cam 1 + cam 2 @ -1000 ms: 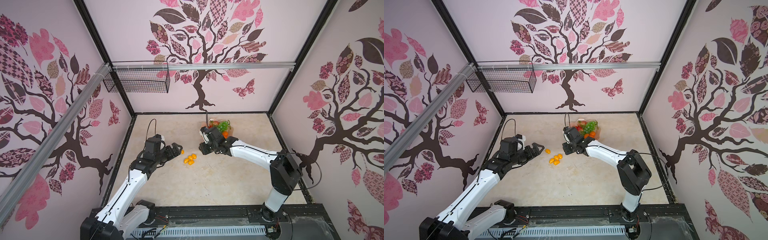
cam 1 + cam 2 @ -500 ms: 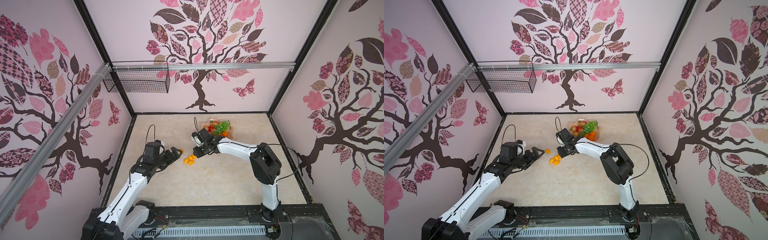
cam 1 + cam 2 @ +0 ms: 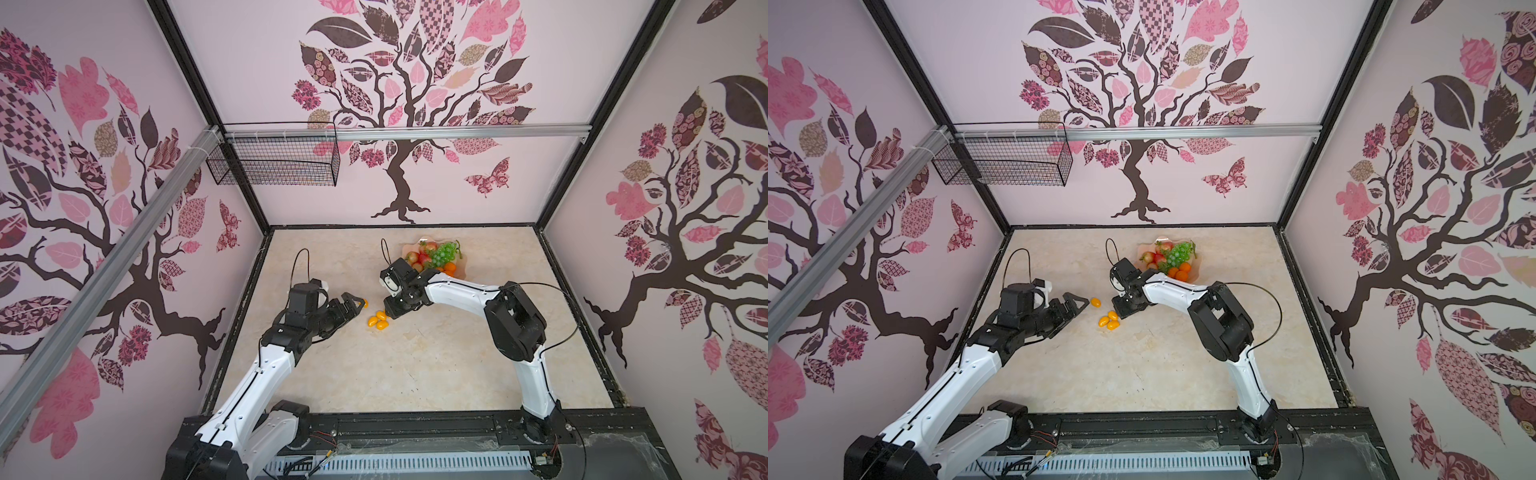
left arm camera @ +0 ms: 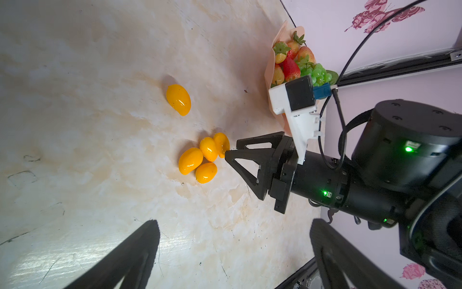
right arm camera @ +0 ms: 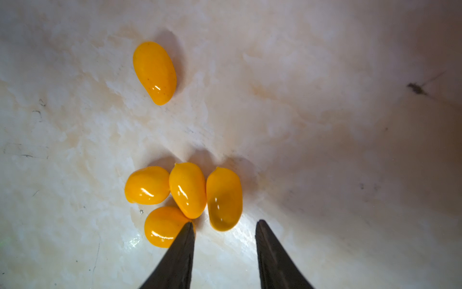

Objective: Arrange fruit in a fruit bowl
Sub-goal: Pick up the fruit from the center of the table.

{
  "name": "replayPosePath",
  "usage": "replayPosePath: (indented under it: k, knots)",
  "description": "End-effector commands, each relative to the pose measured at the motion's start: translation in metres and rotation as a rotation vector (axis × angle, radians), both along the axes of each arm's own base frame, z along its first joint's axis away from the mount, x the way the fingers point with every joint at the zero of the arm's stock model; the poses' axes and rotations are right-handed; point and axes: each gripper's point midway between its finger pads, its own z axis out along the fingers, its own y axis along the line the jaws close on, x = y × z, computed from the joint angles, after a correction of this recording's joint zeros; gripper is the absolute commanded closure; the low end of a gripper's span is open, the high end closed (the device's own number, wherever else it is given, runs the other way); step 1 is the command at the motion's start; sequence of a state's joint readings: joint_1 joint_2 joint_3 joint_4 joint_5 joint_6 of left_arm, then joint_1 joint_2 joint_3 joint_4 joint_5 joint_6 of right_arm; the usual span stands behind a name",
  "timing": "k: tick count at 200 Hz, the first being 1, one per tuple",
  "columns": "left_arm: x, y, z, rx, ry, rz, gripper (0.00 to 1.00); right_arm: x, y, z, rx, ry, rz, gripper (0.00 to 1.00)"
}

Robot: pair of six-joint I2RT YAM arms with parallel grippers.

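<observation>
Hovering by tomatoes [image 5: 187, 190], right jaws parted, left jaws spread, fruit bowl [image 4: 269, 62] partly hidden behind right arm [image 3: 457, 291].

Both top views high, facing down over the table [image 3: 415, 365], wrist views close, sharing the tomatoes [image 4: 208, 149]

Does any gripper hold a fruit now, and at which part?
Nothing is held. The right gripper stands open close to the yellow tomatoes; the left gripper is open and empty too.

tomatoes [image 5: 187, 190]: glossy, smooth; tabletop [image 5: 325, 75]: marble-look, slight sheen; fingers [image 5: 180, 257]: matt black plastic
</observation>
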State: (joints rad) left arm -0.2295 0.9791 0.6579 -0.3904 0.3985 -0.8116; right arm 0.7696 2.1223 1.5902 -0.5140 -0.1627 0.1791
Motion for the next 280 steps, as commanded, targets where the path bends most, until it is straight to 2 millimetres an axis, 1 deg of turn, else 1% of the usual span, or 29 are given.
replayPosePath:
  k: [1, 50, 118, 191, 240, 280]
  knots:
    - [0.0, 0.0, -0.005, 0.004, 0.001, -0.007, 0.02, -0.005, 0.004, -0.014, -0.023, 0.047, 0.016, 0.56]
    - [0.001, 0.0, -0.005, 0.004, 0.004, -0.008, 0.02, -0.003, 0.005, -0.025, -0.037, 0.061, 0.012, 0.57]
    - [0.002, 0.0, -0.007, 0.006, 0.009, -0.01, 0.02, 0.0, 0.009, -0.032, -0.042, 0.071, 0.012, 0.59]
    - [0.002, 0.0, -0.009, 0.006, 0.013, -0.009, 0.02, -0.001, 0.009, -0.037, -0.046, 0.087, 0.007, 0.65]
    - [0.004, -0.001, -0.007, 0.008, 0.005, -0.011, 0.02, 0.001, 0.012, -0.028, -0.023, 0.08, -0.004, 0.69]
    - [0.005, 0.0, -0.005, 0.009, -0.001, -0.006, 0.02, 0.005, 0.017, -0.011, 0.015, 0.051, -0.013, 0.71]
